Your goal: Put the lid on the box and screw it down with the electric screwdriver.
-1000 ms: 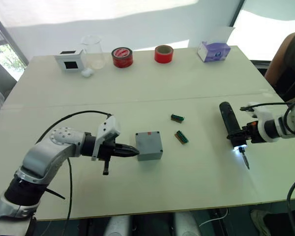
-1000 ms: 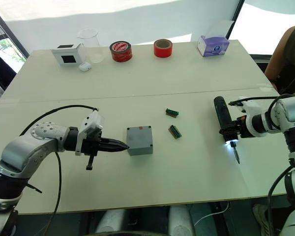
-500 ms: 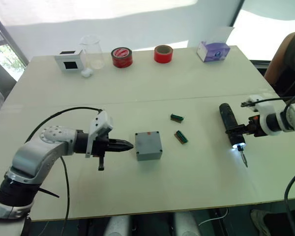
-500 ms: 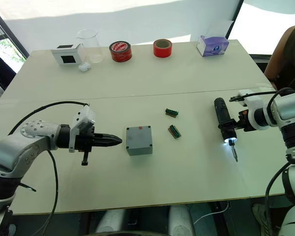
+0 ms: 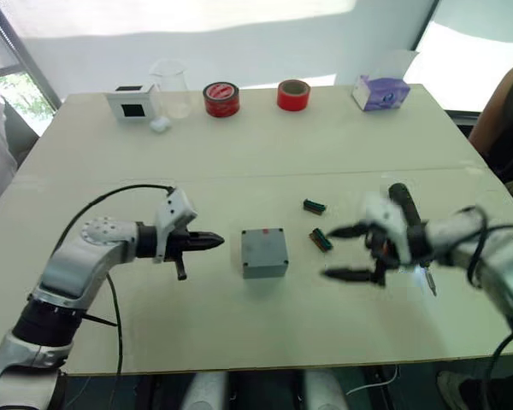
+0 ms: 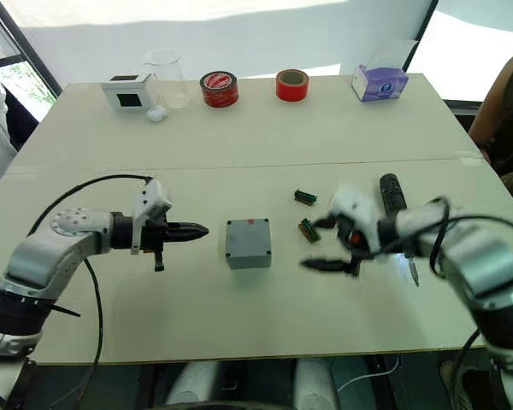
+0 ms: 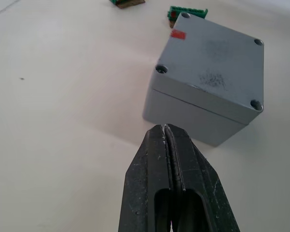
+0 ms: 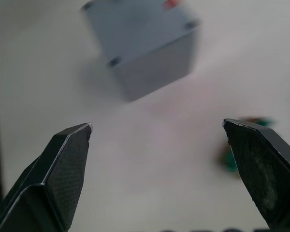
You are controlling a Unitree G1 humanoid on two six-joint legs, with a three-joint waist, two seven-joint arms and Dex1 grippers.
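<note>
White table [image 5: 239,154] is carrying the box [image 5: 264,252], lid [image 7: 217,72] on; we are pointing our pinched-together, empty left gripper [image 5: 212,241] near it, while our right gripper [image 5: 346,253] is gaping wide, empty.

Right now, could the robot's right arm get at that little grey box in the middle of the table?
Probably yes. The right end effector hangs open beside the box, pointing toward it, with bare table between them. The small green parts lie just off that path, and the left end effector waits shut on the far side.

A lab or workshop: white table [image 5: 265,137] bearing tape rolls [image 5: 221,98], a beaker [image 5: 172,85].
</note>
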